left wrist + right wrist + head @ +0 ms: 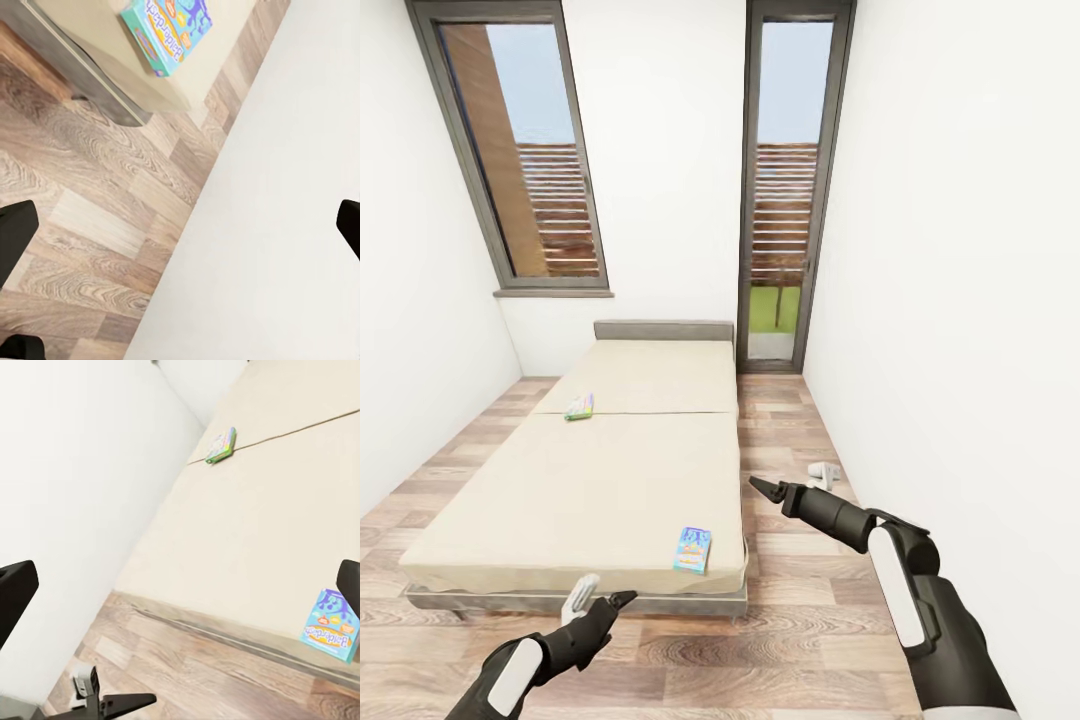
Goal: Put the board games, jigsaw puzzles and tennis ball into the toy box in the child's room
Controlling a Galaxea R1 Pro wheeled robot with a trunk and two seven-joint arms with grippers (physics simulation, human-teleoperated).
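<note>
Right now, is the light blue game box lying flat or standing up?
Flat: the light blue game box lies cover-up on the bed, near its foot corner.

A low bed (600, 480) with a plain beige mattress, a grey frame and a low grey headboard stands on the wood-plank floor (790, 640), its head against the far wall between the two tall windows. A light blue game box (692, 549) lies flat on the mattress close to the near right corner, and a green-edged game box (580, 407) lies farther up toward the left side, just beside the seam across the mattress. The two boxes are well apart.
</note>
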